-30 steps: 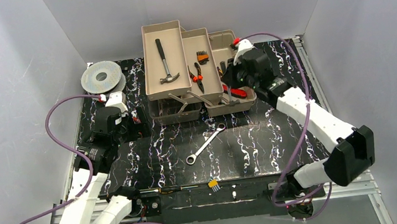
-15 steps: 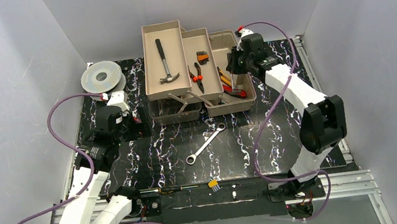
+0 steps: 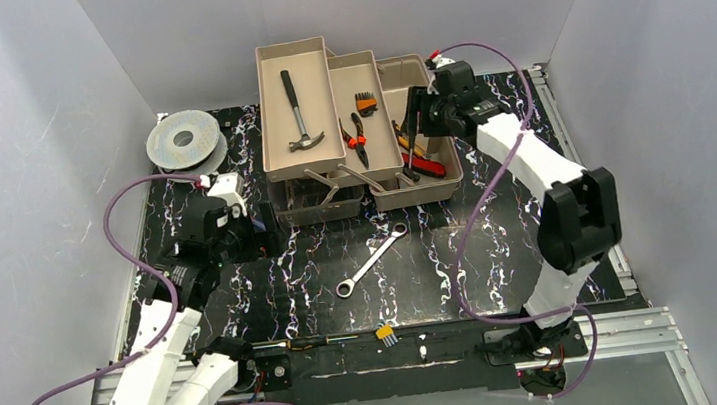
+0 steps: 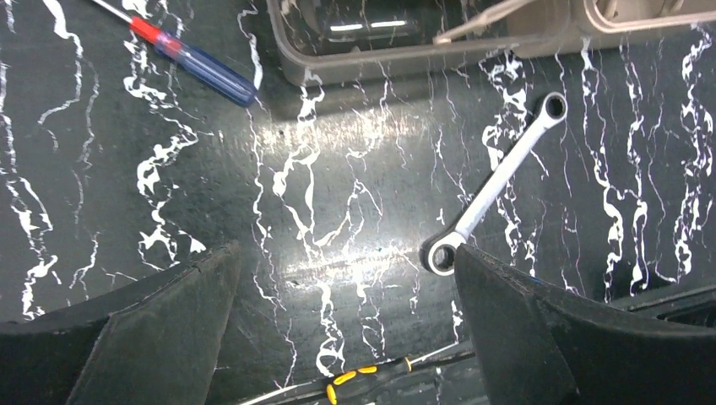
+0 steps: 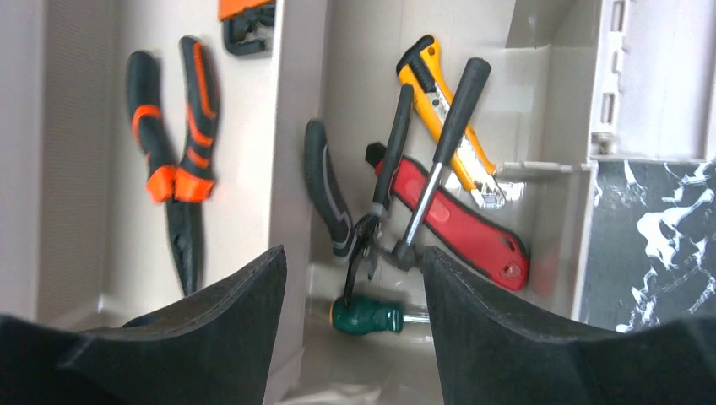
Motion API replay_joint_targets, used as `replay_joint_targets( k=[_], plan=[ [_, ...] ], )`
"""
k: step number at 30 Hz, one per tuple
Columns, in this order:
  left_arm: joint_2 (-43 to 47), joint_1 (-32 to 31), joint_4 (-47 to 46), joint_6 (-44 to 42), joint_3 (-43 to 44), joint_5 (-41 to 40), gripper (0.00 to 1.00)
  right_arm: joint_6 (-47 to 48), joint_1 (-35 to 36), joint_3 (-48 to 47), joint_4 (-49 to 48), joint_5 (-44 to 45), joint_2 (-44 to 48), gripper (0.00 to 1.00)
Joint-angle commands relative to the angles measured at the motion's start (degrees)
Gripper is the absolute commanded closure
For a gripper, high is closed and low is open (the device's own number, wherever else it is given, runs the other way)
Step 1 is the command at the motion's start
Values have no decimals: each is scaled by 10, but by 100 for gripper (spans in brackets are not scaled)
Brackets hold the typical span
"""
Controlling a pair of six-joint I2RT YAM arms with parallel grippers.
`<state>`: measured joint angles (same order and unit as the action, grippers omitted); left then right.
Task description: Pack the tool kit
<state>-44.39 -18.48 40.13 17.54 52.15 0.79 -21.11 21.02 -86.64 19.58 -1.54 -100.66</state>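
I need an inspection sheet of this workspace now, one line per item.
Surface: black marbled table, no spill seen.
Job's things: toolbox open, trays folded out; hammer and orange pliers in trays; wrench and blue screwdriver lie on the table.
Clutter: grey spool at far left.
Grippers: left gripper open above the table; right gripper open over the right compartment.
Cables: a purple cable loops beside each arm.
Surroundings: plain grey walls; a yellow comb-like piece and a yellow-black screwdriver lie at the table's front edge.

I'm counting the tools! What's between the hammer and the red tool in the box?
The orange-and-black pliers lie between the hammer and the red tool, in the middle tray. The top view shows it.
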Motion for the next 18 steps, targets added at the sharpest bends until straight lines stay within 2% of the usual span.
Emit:
replay_joint_targets(
  k=[1,4,8,11,18],
  plan=[
    [-11,2,-10,0,-12,-2,2,-4,-2,60,-26,-19,115,32],
    [-38,3,4,45,-6,-98,2,-6,-1,125,-47,-46,173,33],
    [-91,11,47,149,10,-194,2,-10,-1,198,-70,-61,242,35],
    [-124,37,52,224,4,-210,2,-10,0,238,-82,-66,284,35],
    [-223,108,-1,350,5,-178,2,-20,0,282,-100,-94,336,37]
  ],
)
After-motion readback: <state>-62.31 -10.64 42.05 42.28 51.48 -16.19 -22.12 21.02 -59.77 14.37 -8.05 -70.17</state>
